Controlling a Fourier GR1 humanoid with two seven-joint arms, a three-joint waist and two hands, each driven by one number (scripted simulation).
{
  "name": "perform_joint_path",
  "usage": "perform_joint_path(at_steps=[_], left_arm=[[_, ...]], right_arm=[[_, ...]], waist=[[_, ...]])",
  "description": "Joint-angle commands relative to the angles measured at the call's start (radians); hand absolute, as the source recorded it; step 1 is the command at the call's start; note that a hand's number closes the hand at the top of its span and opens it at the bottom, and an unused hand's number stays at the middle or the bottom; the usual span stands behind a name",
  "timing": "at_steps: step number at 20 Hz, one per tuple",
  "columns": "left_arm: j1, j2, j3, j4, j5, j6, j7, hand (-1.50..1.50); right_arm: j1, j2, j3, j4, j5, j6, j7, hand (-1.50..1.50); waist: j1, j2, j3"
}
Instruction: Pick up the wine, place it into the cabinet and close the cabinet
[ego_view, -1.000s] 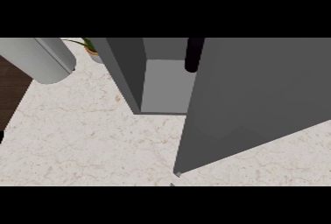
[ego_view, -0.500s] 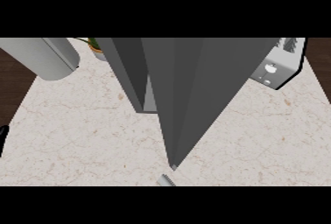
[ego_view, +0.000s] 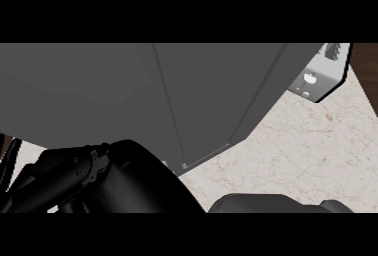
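Observation:
The grey cabinet fills most of the head view, and its door still stands out from the front, a thin seam running down the middle. No wine shows in this view. A black shape with mechanical parts at the lower left looks like my left hand, close against the cabinet's lower face. Another dark rounded shape at the bottom edge, right of centre, looks like my right hand or its forearm. Neither shape touches anything I can make out.
A white-and-grey appliance stands at the top right beside the cabinet. The speckled beige counter shows to the right of the cabinet's corner.
The cabinet door has swung across to the left but is not yet shut. The cabinet now looms much larger, and dark hand shapes have come in at the bottom.

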Motion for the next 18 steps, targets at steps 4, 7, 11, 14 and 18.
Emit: perform_joint_path(at_steps=[4,7,11,14,18], left_arm=[[-0.025,-0.031,-0.003,-0.01,-0.021,0.02,0.026,-1.5],[-0.002,-0.04,0.042,0.017,-0.013,-0.008,0.018,-1.5],[-0.058,-0.044,0.076,0.09,-0.007,-0.048,0.04,-1.5],[-0.02,-0.039,0.069,-0.027,-0.027,0.005,0.088,-1.5],[-0.033,-0.079,0.059,0.032,-0.058,-0.006,0.071,-1.5]], right_arm=[[-0.279,0.017,-0.15,0.361,-0.026,0.076,-0.119,1.5],[-0.243,0.005,-0.186,0.436,0.013,0.148,-0.18,1.5],[-0.269,0.017,-0.241,0.581,-0.017,0.184,-0.256,1.5],[-0.23,-0.002,-0.299,0.653,-0.035,0.254,-0.332,1.5],[-0.286,-0.003,-0.374,0.787,-0.038,0.297,-0.39,1.5]], waist=[[-0.004,0.001,0.001],[-0.017,-0.001,0.002],[-0.02,0.001,0.001],[-0.019,0.0,0.002],[-0.017,0.001,0.002]])
